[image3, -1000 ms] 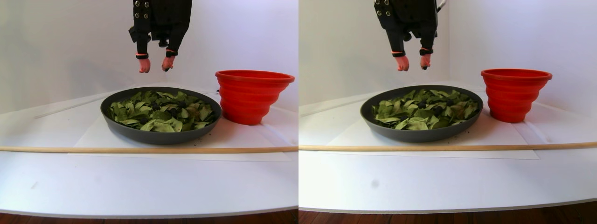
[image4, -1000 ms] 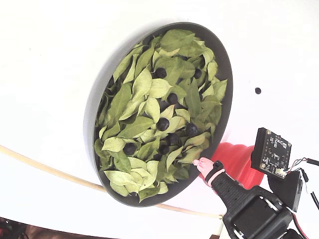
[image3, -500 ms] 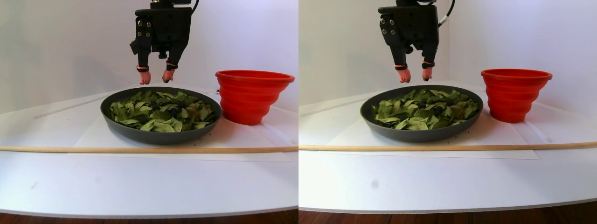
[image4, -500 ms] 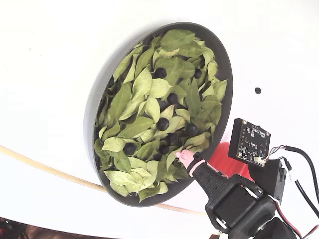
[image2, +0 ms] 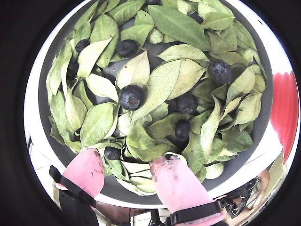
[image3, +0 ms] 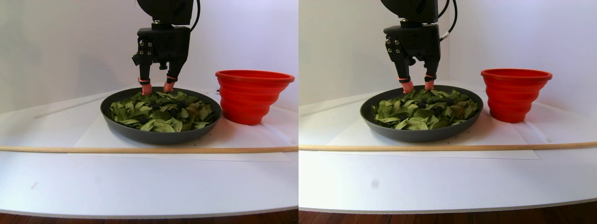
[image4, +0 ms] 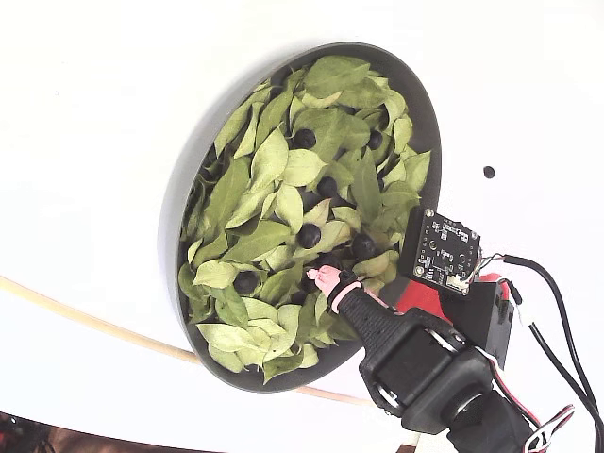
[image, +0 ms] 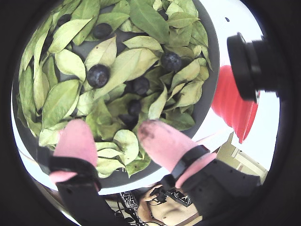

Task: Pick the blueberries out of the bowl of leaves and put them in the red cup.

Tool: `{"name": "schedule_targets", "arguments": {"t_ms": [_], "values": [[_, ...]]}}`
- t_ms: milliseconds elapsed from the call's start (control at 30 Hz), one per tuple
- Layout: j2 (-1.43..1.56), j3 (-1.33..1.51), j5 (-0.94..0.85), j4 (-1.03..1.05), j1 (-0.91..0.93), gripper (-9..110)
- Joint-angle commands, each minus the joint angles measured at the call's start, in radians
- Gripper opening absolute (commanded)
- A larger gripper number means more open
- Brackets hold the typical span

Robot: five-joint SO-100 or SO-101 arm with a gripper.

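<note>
The dark grey bowl holds green leaves with several blueberries among them. My gripper is open, its pink fingertips down at the leaves near the bowl's far edge in the stereo pair view. Nothing is held between the fingers. A small berry lies just beside the left fingertip in a wrist view. The red cup stands right of the bowl, partly hidden behind the arm in the fixed view.
A thin wooden stick lies across the table in front of the bowl, which rests on a white sheet. A small black dot marks the table beyond the bowl. A circuit board and cables ride on the arm.
The gripper has come down from well above the bowl to the leaves and moved further in over the bowl. It has stayed open. Bowl and cup have not moved.
</note>
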Motion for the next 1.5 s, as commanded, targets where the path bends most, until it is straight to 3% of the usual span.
{"name": "schedule_targets", "arguments": {"t_ms": [0,1467], "values": [[0.005,-0.048,-0.002,-0.034,0.008,19],[-0.295,-0.179,0.057,-0.261,-0.008,20]]}}
